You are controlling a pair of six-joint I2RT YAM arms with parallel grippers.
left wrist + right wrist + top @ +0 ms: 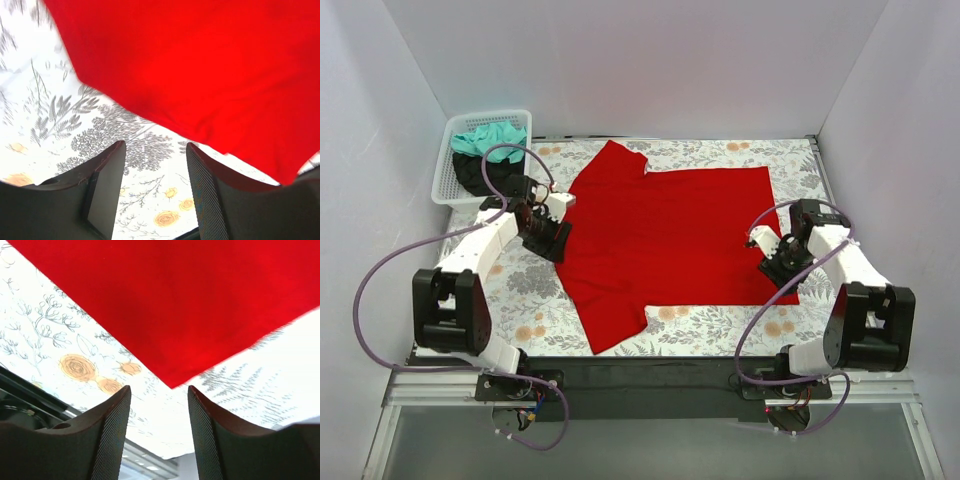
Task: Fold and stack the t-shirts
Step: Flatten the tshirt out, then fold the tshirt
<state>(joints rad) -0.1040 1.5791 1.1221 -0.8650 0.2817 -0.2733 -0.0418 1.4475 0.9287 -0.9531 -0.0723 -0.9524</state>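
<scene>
A bright red t-shirt [665, 235] lies spread flat on the floral cloth, neck to the left, sleeves at the far and near left. It fills the top of the left wrist view [200, 60] and the right wrist view [175, 300]. My left gripper [558, 243] is open and empty at the shirt's left edge, near the collar; its jaws stand apart over bare cloth [155, 165]. My right gripper [778, 268] is open and empty by the shirt's near right hem corner [172, 385]. A teal-green tee [488, 137] and a black tee [480, 175] lie bundled in the basket.
A white plastic mesh basket [445, 170] stands at the back left corner. The grey-and-orange floral cloth [535, 300] covers the table. White walls close in the left, back and right sides. A black rail [650, 372] runs along the near edge.
</scene>
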